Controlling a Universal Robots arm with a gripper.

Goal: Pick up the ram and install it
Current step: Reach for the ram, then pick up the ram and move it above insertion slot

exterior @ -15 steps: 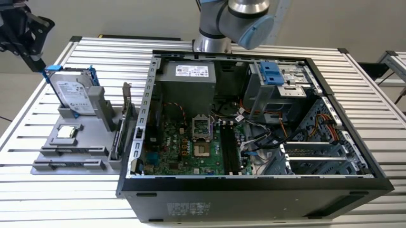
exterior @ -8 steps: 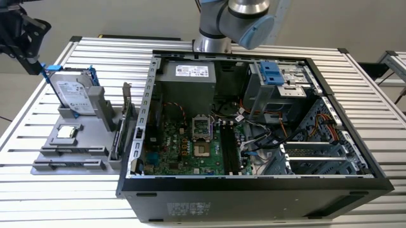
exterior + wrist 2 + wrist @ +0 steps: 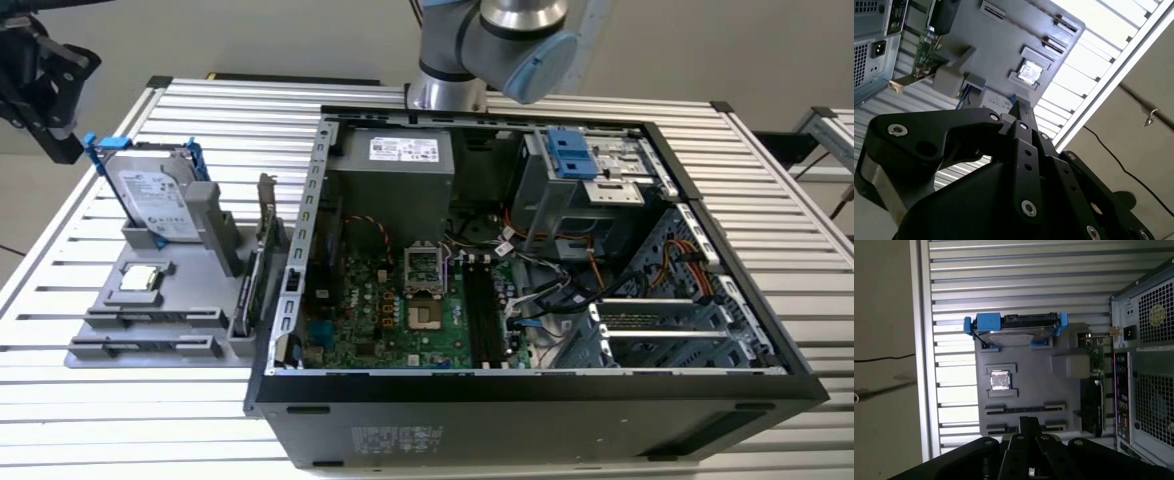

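Two long, narrow cradles (image 3: 1024,410) on the grey holder (image 3: 1029,390) lie nearest the gripper (image 3: 1029,423), which hangs over the holder's end away from the blue-framed hard drive (image 3: 1014,330). Its fingers are drawn together, tips meeting, with nothing seen between them. A thin dark strip (image 3: 1024,409) runs between one cradle's end brackets. It may be the ram standing on edge, but I cannot tell. In the exterior view the black slots (image 3: 483,310) on the motherboard (image 3: 387,320) look unfilled, as far as can be judged.

Several things could go wrong from here. Closed fingers coming down on a stick would strike its top edge instead of straddling it, and that could chip the board or jolt the holder. The processor chip (image 3: 999,380) and the dark expansion card (image 3: 1093,405) sit just beside the cradles, so a small sideways error could bump either one. A thin stick gripped off-centre would probably tilt, meet its slot crooked and jam. Loose cables (image 3: 534,300) lie near the slots and could snag, and the computer case (image 3: 534,395) walls leave the arm little room.
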